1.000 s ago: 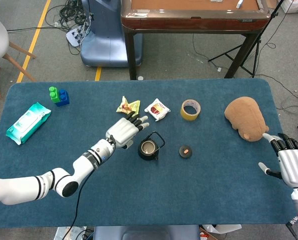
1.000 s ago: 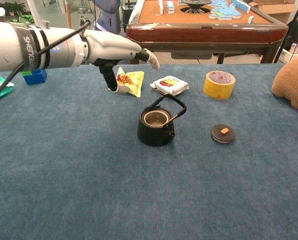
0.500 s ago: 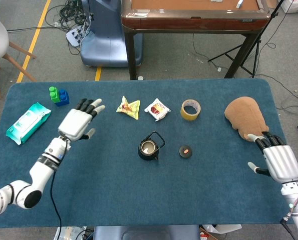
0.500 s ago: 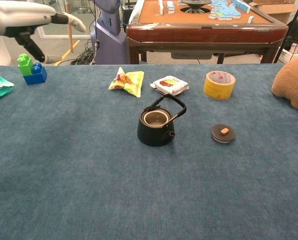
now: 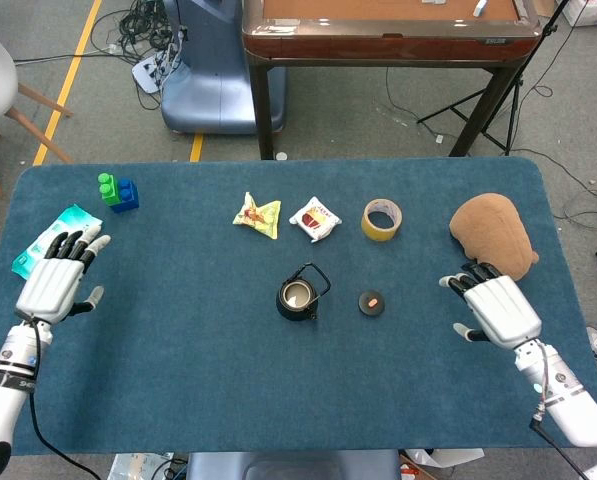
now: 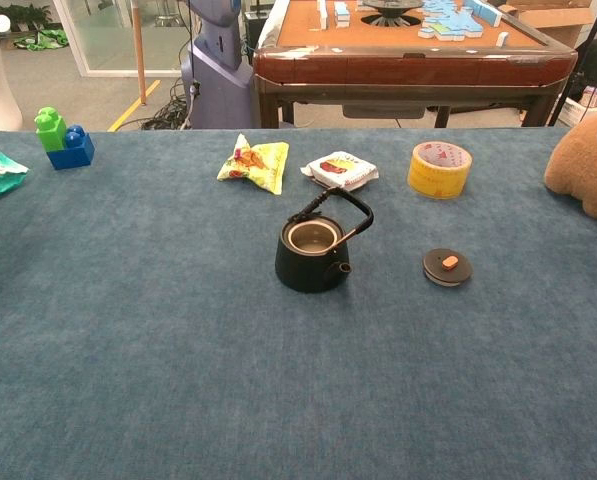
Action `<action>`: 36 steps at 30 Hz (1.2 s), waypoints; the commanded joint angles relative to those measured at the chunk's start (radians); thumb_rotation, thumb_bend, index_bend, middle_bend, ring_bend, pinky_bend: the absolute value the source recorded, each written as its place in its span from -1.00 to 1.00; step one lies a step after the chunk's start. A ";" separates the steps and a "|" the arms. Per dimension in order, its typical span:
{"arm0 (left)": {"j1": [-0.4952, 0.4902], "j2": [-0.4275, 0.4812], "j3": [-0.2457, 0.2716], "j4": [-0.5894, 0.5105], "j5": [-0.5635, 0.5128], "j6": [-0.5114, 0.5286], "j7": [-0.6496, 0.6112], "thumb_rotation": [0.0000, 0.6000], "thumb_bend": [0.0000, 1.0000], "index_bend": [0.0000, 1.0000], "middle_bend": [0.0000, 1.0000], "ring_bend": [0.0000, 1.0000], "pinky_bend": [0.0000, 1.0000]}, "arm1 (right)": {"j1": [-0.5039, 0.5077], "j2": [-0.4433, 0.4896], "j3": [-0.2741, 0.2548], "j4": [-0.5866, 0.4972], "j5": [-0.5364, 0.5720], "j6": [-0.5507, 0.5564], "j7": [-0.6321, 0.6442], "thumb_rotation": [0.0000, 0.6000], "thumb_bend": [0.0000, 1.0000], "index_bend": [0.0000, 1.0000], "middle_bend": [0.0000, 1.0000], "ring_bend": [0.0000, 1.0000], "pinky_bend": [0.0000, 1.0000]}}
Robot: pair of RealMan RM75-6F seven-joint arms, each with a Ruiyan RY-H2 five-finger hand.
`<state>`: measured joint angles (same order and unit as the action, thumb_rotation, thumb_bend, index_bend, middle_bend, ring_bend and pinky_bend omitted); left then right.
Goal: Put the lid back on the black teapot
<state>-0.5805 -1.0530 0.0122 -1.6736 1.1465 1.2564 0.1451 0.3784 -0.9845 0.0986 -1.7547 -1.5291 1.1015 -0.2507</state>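
Honestly, my right hand [image 5: 500,309] hung open and empty; reaching left, I risked knocking the lid [image 5: 373,302] aside.

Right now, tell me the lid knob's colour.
Orange, on the dark lid; the chest view shows it best.

teapot [image 6: 312,258] black | lid [image 6: 446,267] black, orange knob | tape roll [image 6: 439,169] yellow | table [image 6: 158,340] blue

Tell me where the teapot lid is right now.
In both views the lid lies flat on the blue table, just right of the open black teapot and nearer the robot than the yellow tape roll.
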 commanded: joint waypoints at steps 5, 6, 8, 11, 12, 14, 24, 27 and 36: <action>0.132 -0.012 0.013 0.002 0.060 0.124 -0.051 1.00 -0.29 -0.78 -0.93 -1.00 -1.00 | 0.102 -0.044 0.006 -0.015 0.061 -0.151 -0.067 1.00 -0.70 -0.39 -0.34 -0.57 -0.54; 0.143 -0.012 0.015 -0.002 0.066 0.131 -0.049 1.00 -0.29 -0.78 -0.93 -1.00 -1.00 | 0.111 -0.050 0.005 -0.014 0.071 -0.167 -0.077 1.00 -0.70 -0.39 -0.36 -0.58 -0.54; 0.165 -0.013 0.019 -0.008 0.079 0.148 -0.042 1.00 -0.29 -0.78 -0.93 -1.00 -1.00 | 0.129 -0.064 0.004 -0.010 0.096 -0.195 -0.102 1.00 -0.70 -0.39 -0.41 -0.61 -0.54; 0.201 -0.018 0.023 -0.020 0.106 0.183 -0.039 1.00 -0.29 -0.78 -0.93 -1.00 -1.00 | 0.157 -0.097 0.007 0.012 0.148 -0.236 -0.133 1.00 -0.70 -0.39 -0.46 -0.68 -0.54; 0.214 -0.020 0.025 -0.024 0.117 0.195 -0.041 1.00 -0.28 -0.78 -0.93 -1.00 -1.00 | 0.168 -0.114 0.011 0.028 0.169 -0.246 -0.137 1.00 -0.70 -0.39 -0.47 -0.69 -0.54; 0.231 -0.023 0.027 -0.029 0.134 0.207 -0.041 1.00 -0.29 -0.78 -0.93 -1.00 -1.00 | 0.184 -0.140 0.015 0.056 0.197 -0.262 -0.145 1.00 -0.70 -0.39 -0.47 -0.71 -0.54; 0.296 -0.029 0.028 -0.039 0.199 0.231 -0.047 1.00 -0.28 -0.78 -0.93 -1.00 -1.00 | 0.286 -0.276 0.024 0.162 0.341 -0.324 -0.278 1.00 -0.70 -0.39 -0.58 -0.87 -0.67; 0.309 -0.027 0.026 -0.043 0.214 0.233 -0.044 1.00 -0.29 -0.78 -0.93 -1.00 -1.00 | 0.314 -0.312 0.025 0.185 0.383 -0.332 -0.315 1.00 -0.70 -0.39 -0.64 -0.95 -0.83; 0.338 -0.015 0.013 -0.064 0.240 0.231 -0.036 1.00 -0.29 -0.78 -0.93 -1.00 -1.00 | 0.376 -0.407 -0.004 0.261 0.448 -0.349 -0.387 1.00 -0.70 -0.39 -0.72 -1.00 -1.00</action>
<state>-0.2427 -1.0690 0.0263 -1.7368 1.3859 1.4877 0.1082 0.7475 -1.3837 0.1006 -1.5020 -1.0862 0.7568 -0.6304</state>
